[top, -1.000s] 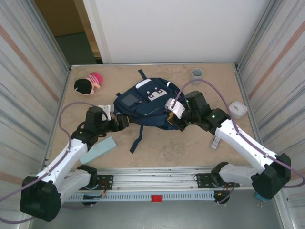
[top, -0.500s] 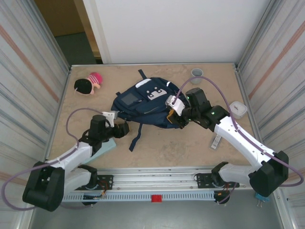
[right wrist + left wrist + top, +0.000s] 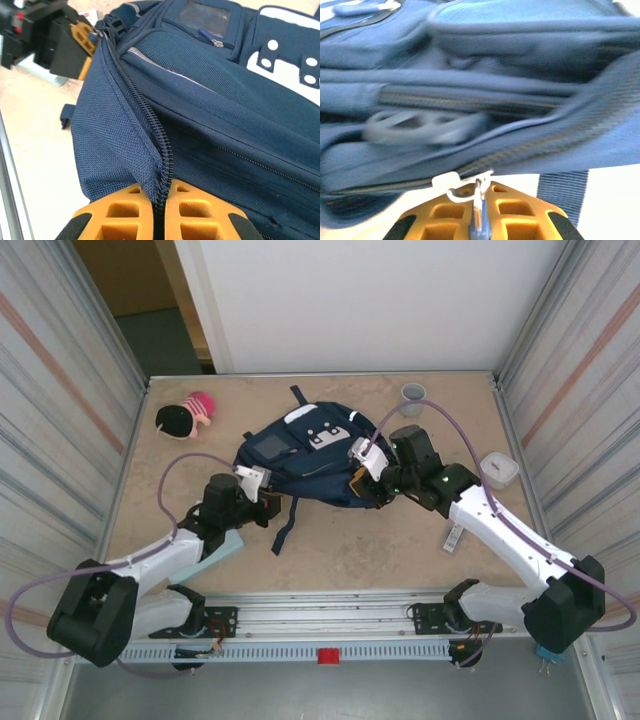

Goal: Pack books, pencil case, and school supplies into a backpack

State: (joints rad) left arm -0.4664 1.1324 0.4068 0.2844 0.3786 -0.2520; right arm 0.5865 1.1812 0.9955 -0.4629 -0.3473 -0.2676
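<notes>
The backpack (image 3: 305, 455) sits mid counter (image 3: 360, 550). Left hand (image 3: 272, 506) is clamped tight on its silver zipper pull (image 3: 478, 205) at the near-left edge, right hand (image 3: 160, 200) pinched shut on the zipper seam (image 3: 162, 150) on the right side.

back: white wall (image 3: 350, 300), upper centre | sides: ribbed metal walls (image 3: 60, 390), left and right | bench (image 3: 360, 550): tan, speckled, evenly lit | upper left: opening (image 3: 165, 340), grey floor, brown wall | bottom: metal rail (image 3: 330, 612)
</notes>
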